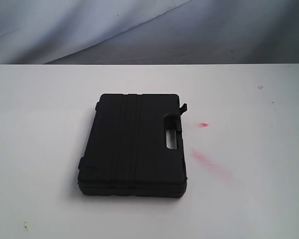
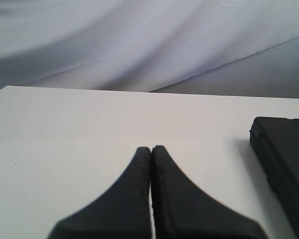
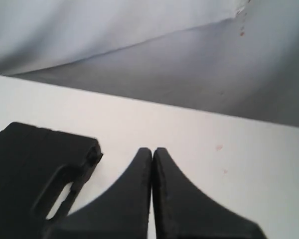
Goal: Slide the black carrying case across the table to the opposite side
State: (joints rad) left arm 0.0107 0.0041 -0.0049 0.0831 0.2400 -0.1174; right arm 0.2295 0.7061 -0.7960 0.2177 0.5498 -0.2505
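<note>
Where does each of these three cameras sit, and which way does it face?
Exterior view: off the arms, looking down across the white table at the flat black plastic carrying case; no robot part shows.
Left wrist view: on the left arm, looking past the shut left gripper over the table.
Right wrist view: on the right arm, past the shut right gripper.
Shared: all three show the case.

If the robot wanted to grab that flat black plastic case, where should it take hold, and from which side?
Probably the handle bar beside the slot on the black plastic carrying case, coming from the exterior view's right, where the shut right hand sits nearest. The case lies flat on the white table, and elsewhere it looks too wide to pinch.
</note>
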